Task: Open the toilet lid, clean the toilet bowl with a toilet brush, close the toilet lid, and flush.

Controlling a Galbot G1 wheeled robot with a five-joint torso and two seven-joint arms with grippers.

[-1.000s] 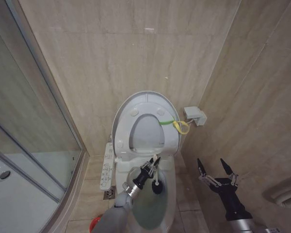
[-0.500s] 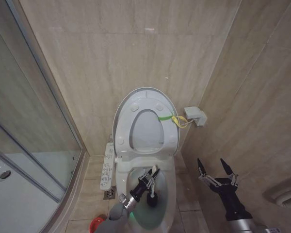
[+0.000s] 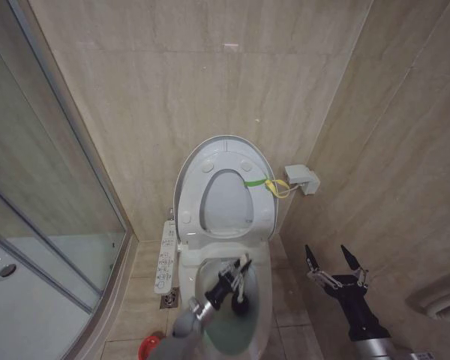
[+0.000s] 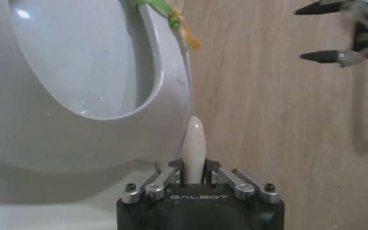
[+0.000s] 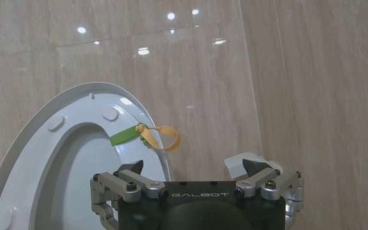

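Observation:
The toilet lid stands raised against the back wall with the seat ring up in front of it, a green-and-yellow band tied at its right edge. Below it lies the open white toilet bowl. My left gripper hangs over the bowl, shut on the white handle of the toilet brush; the dark bristle head is down inside the bowl. The left wrist view shows the handle clamped in the left gripper. My right gripper waits open by the right wall, its fingers spread before the lid.
A red brush holder sits on the floor at the bowl's left. A control panel flanks the seat, with a floor drain below it. A glass shower enclosure fills the left. A white wall box is mounted right of the lid.
My left gripper has lowered the brush deeper into the bowl, then shifted it slightly to the right. The right arm has not moved.

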